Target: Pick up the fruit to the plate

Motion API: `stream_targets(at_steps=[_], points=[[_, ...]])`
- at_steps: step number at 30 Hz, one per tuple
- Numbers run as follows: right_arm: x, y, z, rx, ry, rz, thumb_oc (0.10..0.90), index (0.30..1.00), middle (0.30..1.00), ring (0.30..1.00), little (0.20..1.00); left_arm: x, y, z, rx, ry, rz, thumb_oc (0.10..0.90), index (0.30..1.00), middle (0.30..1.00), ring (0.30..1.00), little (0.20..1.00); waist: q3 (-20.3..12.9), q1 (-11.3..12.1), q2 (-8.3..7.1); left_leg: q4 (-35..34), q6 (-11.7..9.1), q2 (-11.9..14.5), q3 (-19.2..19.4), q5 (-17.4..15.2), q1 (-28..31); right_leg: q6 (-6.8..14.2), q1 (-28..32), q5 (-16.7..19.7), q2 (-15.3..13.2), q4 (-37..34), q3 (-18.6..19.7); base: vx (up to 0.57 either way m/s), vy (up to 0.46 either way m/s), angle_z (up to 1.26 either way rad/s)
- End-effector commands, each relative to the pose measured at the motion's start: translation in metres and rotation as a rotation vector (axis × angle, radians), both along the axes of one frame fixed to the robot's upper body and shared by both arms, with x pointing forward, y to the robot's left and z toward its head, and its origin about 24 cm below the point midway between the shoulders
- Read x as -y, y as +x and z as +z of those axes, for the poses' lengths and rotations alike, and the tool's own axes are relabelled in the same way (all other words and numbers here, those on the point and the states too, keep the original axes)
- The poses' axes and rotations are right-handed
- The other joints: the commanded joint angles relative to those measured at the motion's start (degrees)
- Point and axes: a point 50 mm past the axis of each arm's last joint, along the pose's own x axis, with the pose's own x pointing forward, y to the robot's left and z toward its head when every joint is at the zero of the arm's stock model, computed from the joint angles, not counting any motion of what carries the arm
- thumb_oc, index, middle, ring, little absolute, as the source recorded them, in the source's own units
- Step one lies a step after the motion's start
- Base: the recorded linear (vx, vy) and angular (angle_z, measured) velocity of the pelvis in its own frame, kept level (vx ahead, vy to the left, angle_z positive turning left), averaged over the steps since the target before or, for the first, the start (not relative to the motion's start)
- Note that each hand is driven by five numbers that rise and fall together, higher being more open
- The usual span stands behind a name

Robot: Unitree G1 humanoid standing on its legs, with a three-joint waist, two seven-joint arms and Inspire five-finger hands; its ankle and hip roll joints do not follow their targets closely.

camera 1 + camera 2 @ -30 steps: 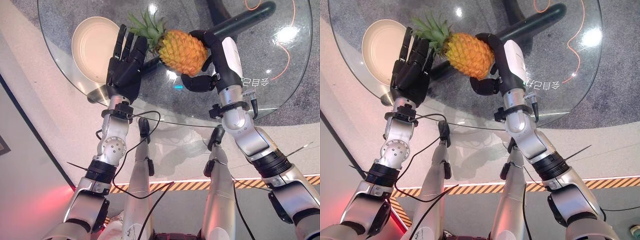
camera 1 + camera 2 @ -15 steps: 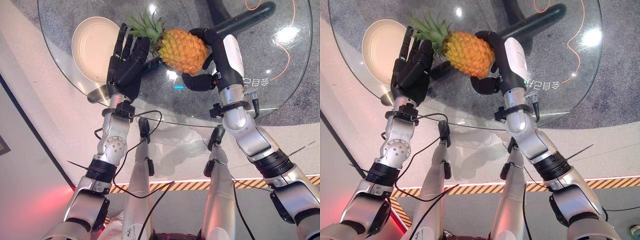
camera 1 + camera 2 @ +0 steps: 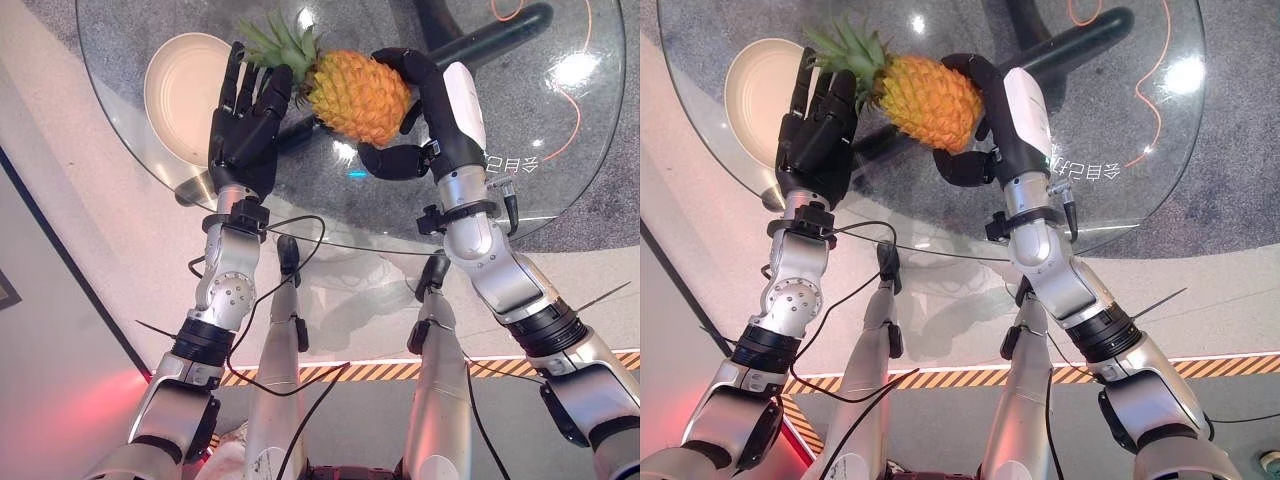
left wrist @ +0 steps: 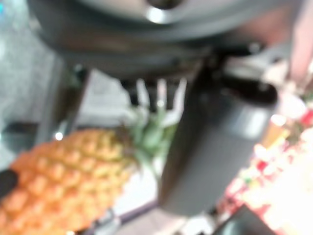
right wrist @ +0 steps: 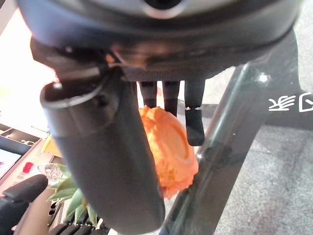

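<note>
An orange pineapple (image 3: 358, 97) with a green crown (image 3: 275, 45) is held above the round glass table (image 3: 540, 200). My right hand (image 3: 440, 110) is curled round its body, fingers over the far side and thumb under the near side. My left hand (image 3: 245, 125) stands open with straight fingers against the crown end. The cream plate (image 3: 180, 85) lies on the table at the left, partly behind my left hand. The right wrist view shows the pineapple (image 5: 168, 147) between the thumb and the fingers (image 5: 194, 117).
A dark table leg (image 3: 500, 35) runs under the glass towards the upper right. An orange cord (image 3: 575, 100) curves under the right part of the table. The table's near rim lies just in front of both wrists.
The pineapple has moved left and slightly away, carried by my right hand. My left hand has shifted a little left with it, closer over the plate.
</note>
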Motion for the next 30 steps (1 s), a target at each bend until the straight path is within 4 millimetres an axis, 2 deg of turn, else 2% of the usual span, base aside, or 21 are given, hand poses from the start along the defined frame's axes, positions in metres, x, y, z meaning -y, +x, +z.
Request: stream_targets(at_steps=[1,12,24,30], points=[[-0.0511,-0.0630,0.0778,0.413,0.059,0.360,0.100,0.300,0.300,0.300,0.200,0.0247,-0.0202,0.0516,0.252,0.022,-0.054,0.800,0.900,0.900,0.900,0.900,-1.46,0.58,-0.43,0.62,-0.11,0.87,-0.85,-1.75,1.74,1.74,1.51,4.09,-1.20,-3.47,-2.46,0.00,0.000,0.00],[-0.0532,-0.0648,0.0797,0.417,0.069,0.380,0.100,0.300,0.300,0.300,0.200,0.0221,-0.0185,0.0506,0.212,0.011,0.010,0.800,0.900,0.900,0.900,0.900,-1.46,0.69,-0.54,0.34,-0.11,0.79,-0.88,-1.64,1.86,1.71,1.77,3.99,-1.10,-3.65,-2.74,0.00,0.000,0.00],[-0.0562,-0.0681,0.0815,0.427,0.074,0.404,0.100,0.300,0.300,0.300,0.200,0.0245,-0.0163,0.0496,0.187,-0.014,-0.018,0.800,0.900,0.900,0.900,0.900,-1.46,0.66,-0.62,0.58,-0.19,0.84,-0.87,-1.56,1.66,1.70,1.81,3.97,-1.12,-3.62,-2.76,0.00,0.000,0.00],[-0.0584,-0.0694,0.0804,0.419,0.065,0.421,0.100,0.300,0.300,0.300,0.200,0.0296,-0.0170,0.0471,0.189,-0.053,-0.104,0.800,0.900,0.900,0.900,0.900,-1.46,0.56,-0.58,0.89,-0.20,0.92,-0.79,-1.61,1.48,1.66,1.49,4.00,-1.05,-3.36,-2.58,0.00,0.000,0.00]])
